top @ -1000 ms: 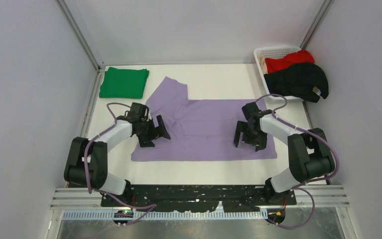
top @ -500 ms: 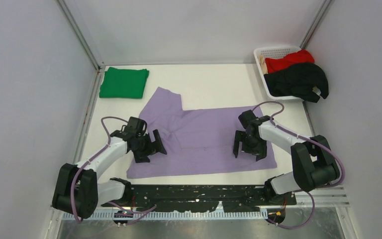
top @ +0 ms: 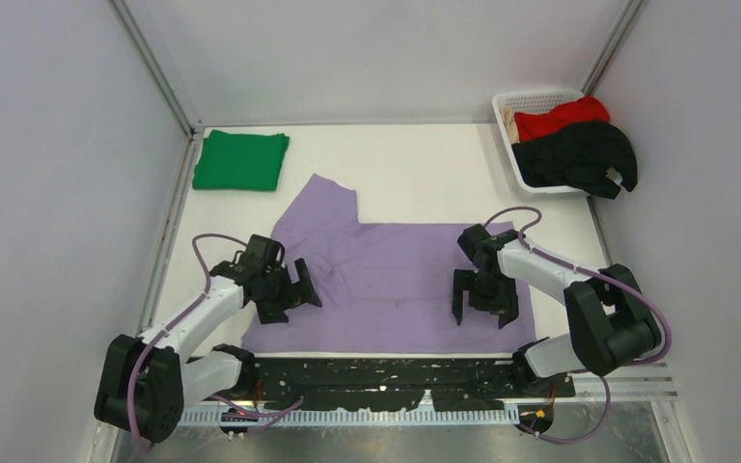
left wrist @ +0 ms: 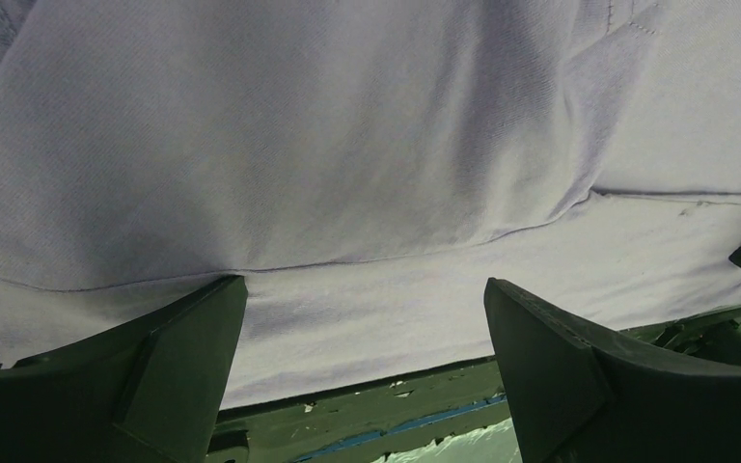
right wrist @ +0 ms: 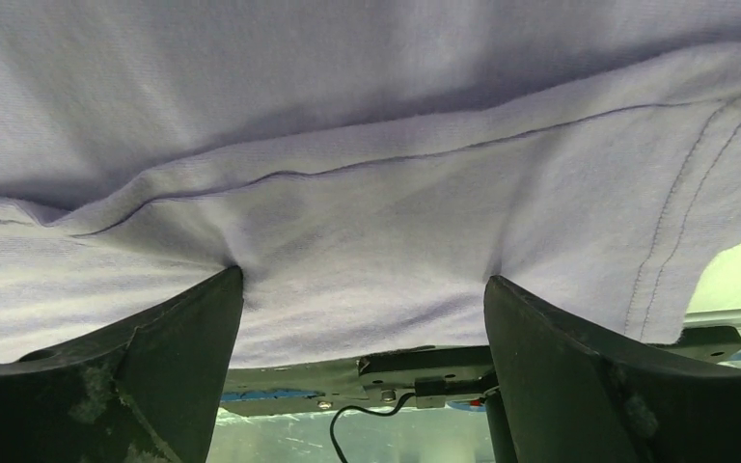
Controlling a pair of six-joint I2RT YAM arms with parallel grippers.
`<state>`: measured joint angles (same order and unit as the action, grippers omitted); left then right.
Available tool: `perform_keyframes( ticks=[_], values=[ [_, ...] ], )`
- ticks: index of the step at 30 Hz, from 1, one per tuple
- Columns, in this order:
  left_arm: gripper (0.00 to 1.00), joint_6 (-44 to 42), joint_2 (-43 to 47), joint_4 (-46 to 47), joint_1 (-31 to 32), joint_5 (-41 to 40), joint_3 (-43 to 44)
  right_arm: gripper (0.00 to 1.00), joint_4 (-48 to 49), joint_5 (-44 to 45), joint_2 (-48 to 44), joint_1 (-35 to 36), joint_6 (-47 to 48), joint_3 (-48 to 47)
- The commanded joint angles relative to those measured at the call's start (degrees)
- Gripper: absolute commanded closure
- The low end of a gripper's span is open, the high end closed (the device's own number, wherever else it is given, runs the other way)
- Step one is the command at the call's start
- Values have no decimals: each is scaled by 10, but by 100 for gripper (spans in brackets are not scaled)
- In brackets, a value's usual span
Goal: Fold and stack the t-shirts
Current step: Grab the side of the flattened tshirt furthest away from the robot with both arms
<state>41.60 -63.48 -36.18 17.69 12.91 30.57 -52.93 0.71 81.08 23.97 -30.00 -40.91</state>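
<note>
– Pale grey walls are closing in the white table (top: 415, 164) on 3 sides. What is lying on it?

– 1 lavender t-shirt (top: 386, 280) is lying partly folded across the middle, its long side running along the near edge, just beside the black base plate (top: 386, 371). 1 sleeve is pointing toward the far left corner.

– And the other shirts?

– The green t-shirt (top: 241, 160) is sitting folded in the far left corner, well apart from the lavender one. The red t-shirt (top: 569, 116) and the black t-shirt (top: 579, 156) are lying in the white basket (top: 531, 99) at the far right corner, with the black one spilling over its near rim.

– What are the arms doing?

– Both are reaching down onto the lavender shirt. The left gripper (top: 294, 297) is sitting over the shirt's left side, its 2 fingers (left wrist: 154, 376) spread wide with fabric lying between them and nothing clamped.

– Is the right one gripping?

– No. The right gripper (top: 483, 307) is standing near the shirt's bottom hem, jaws also spread wide. Its fingertips (right wrist: 579, 376) are pressing into the cloth, which is dimpling and creasing around them in the right wrist view. Whether the left tips are touching, I cannot tell.
</note>
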Motion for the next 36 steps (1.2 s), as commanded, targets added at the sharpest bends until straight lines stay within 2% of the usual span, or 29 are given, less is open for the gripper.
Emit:
perform_keyframes(
  ticks=[1, 6, 12, 16, 20, 25, 28, 32, 33, 36],
  values=[
    [0, 5, 16, -55, 2, -38, -24, 5, -37, 20, 5, 4, 10, -10],
    [0, 6, 27, -49, 3, -19, -22, 5, -30, 43, -9, 3, 11, -31],
    [0, 16, 55, -44, 6, -7, 2, 5, 30, 32, -47, 4, 21, -65],
    [0, 4, 51, -52, 6, -30, 85, 5, 64, 10, -84, 4, 36, -99],
    [0, -10, 7, -30, 5, -52, 183, 5, 80, 21, -103, 3, 49, -134],
    [0, -43, -142, -24, -17, -96, 359, 5, 133, 9, -113, -20, 53, -140],
    [0, -58, -257, -12, -38, -81, 468, 5, 178, -71, -99, -59, 49, -135],
    [0, -73, -426, -5, -64, -60, 616, 4, 204, -119, -73, -105, 49, -133],
    [0, -78, -513, -19, -74, -60, 719, 4, 210, -120, -63, -123, 50, -134],
    [0, -95, -631, -53, -77, -54, 868, 5, 215, -115, -49, -132, 52, -136]
  ],
)
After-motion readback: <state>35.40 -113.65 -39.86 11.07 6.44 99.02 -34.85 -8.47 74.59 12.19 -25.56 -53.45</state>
